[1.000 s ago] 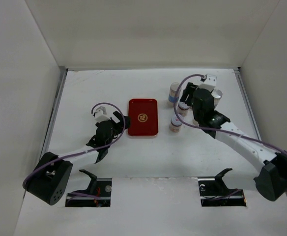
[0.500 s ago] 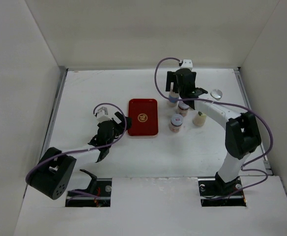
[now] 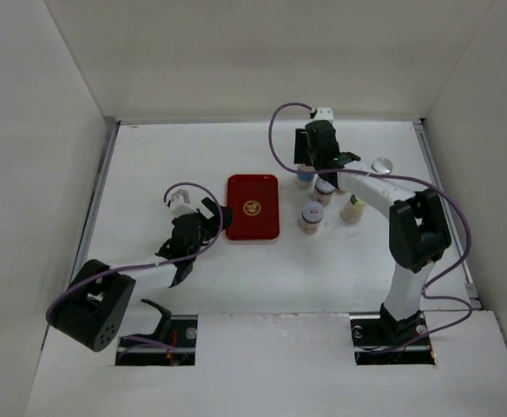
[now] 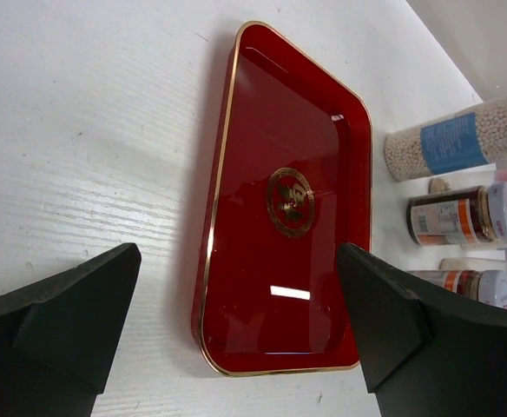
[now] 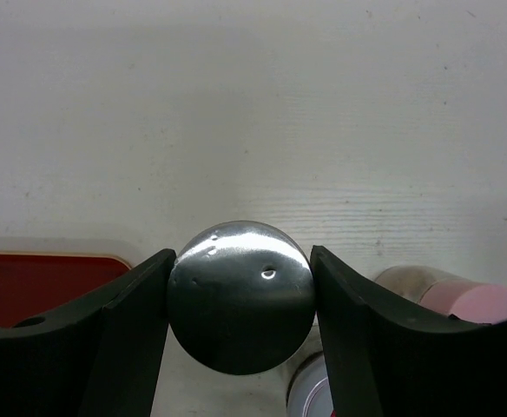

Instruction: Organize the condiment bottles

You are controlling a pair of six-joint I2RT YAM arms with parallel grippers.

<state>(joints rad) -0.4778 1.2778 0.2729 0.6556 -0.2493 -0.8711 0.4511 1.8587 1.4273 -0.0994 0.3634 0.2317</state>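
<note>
I count six, all upright, right of the red tray (image 3: 240, 195): silver-capped bottle (image 5: 240, 295) off its far corner; pink-capped jar (image 3: 324, 190); two grey-capped jars, one beside its near half; yellowish bottle (image 3: 352, 209) further right; silver-lidded jar (image 3: 381, 165) farthest out.

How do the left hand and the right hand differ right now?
The left hand is open and empty; the right hand grips a silver-capped bottle. The left hand faces the red tray; the right hand is at the bottles to the tray's right. Both have black fingers.
</note>
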